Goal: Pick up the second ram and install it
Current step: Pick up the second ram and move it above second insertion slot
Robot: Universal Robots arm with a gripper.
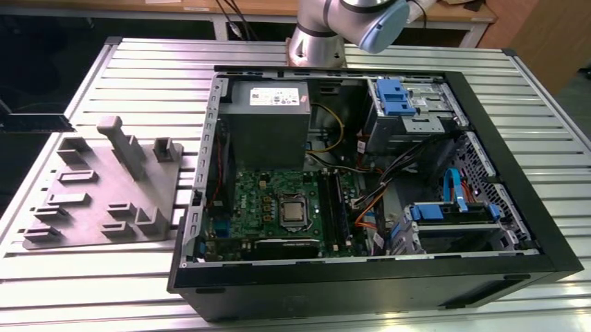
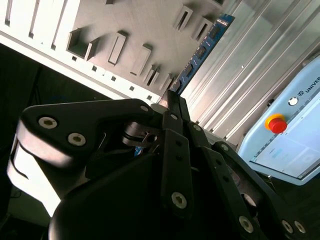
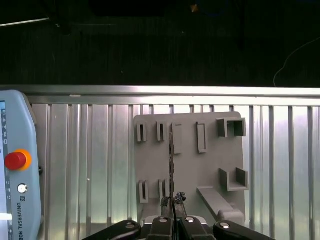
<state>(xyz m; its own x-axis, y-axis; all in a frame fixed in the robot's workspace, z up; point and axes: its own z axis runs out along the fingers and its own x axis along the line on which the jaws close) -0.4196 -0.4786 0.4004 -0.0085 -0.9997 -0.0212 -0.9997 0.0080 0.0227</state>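
claw (image 3: pixel 172 200): clamped on second ram (image 2: pixel 202 50) | pose: wrist pointing down above grey fixture (image 3: pixel 210 165)

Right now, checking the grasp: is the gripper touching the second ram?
Touching: in the second wrist view the gripper clamps one end of the second ram.

Silver ribbed worktop (image 1: pixel 93 277) carrying a plain grey holder plate (image 1: pixel 93 187) and a black computer case (image 1: pixel 369 283). Inside are a green motherboard (image 1: pixel 268 200), a grey power supply (image 1: pixel 268 131) and blue drive latches (image 1: pixel 392 97). The second ram (image 2: pixel 202 50) is blue-green with black chips. The gripper (image 2: pixel 171 100) is black.
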